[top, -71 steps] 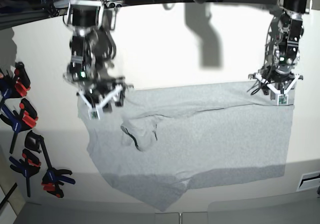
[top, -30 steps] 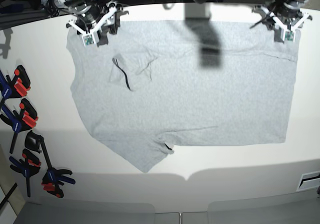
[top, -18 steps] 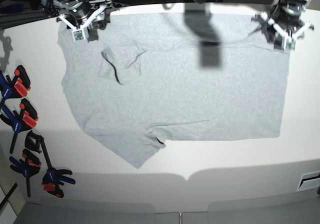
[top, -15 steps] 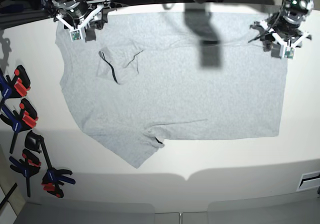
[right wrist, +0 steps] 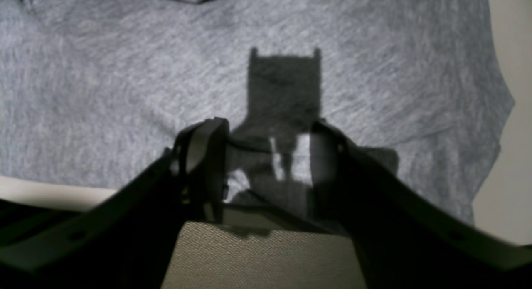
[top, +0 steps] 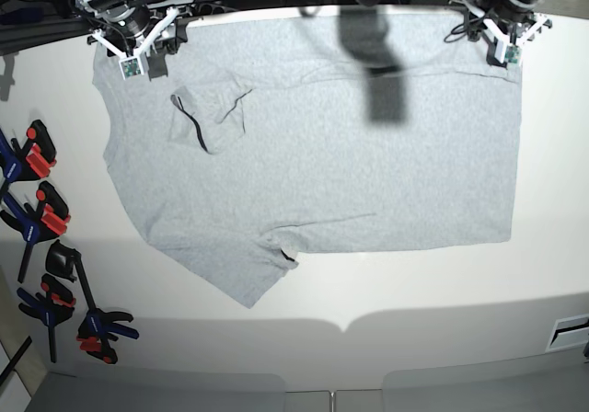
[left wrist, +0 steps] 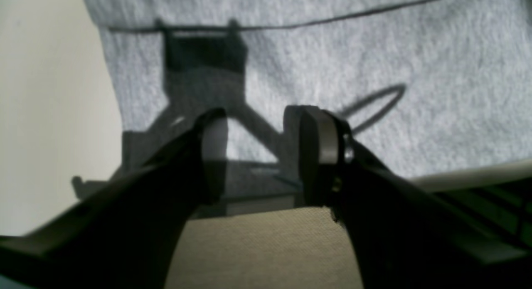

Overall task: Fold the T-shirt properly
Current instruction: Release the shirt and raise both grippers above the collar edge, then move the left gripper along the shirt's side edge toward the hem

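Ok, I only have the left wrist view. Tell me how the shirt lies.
Observer: The shirt is spread flat on the table, with one sleeve folded in onto the body.
Operator: Give me the right gripper.
Observer: The right gripper is open and empty above a corner of the shirt.
Operator: Now the other sleeve.
Observer: The other sleeve sticks out at the near edge, on the side where the clamps lie.

The T-shirt [top: 313, 145] has been drawn from mid-worktop [top: 552, 274] toward the far edge and spread flat; both pincers moved there.
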Robot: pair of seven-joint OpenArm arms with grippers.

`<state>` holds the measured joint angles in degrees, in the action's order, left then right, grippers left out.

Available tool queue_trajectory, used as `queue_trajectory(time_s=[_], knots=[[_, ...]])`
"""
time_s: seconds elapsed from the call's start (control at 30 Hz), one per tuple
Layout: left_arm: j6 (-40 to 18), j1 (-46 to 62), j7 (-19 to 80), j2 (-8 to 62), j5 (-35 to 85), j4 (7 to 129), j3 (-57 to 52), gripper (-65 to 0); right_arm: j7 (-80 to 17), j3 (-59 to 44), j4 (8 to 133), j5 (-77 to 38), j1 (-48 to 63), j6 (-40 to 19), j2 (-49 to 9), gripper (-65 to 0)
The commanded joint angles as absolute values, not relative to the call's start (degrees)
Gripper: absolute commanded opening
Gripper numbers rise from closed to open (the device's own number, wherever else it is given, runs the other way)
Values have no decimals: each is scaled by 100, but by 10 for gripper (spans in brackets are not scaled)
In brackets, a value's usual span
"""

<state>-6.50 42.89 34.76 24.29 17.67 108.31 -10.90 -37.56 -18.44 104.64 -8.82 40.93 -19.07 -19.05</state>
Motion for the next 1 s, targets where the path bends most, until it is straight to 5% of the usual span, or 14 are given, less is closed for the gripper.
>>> queue_trajectory(time_s=[0.0, 0.6, 0.97], knots=[[-648, 4338, 3428, 2449, 1662, 10910, -1120, -379, -3997, -1879, 10488, -644, 4160, -1796, -1968, -343], [-646, 3081, 3142, 2495, 1627, 10916, -1122, -379, -3752, -1879, 12007, -642, 4158, -1796, -1968, -342], [-648, 873, 3345, 2495, 456, 10680, -1122, -379, -4445, -1879, 12062, -646, 3291, -1798, -1966, -305]])
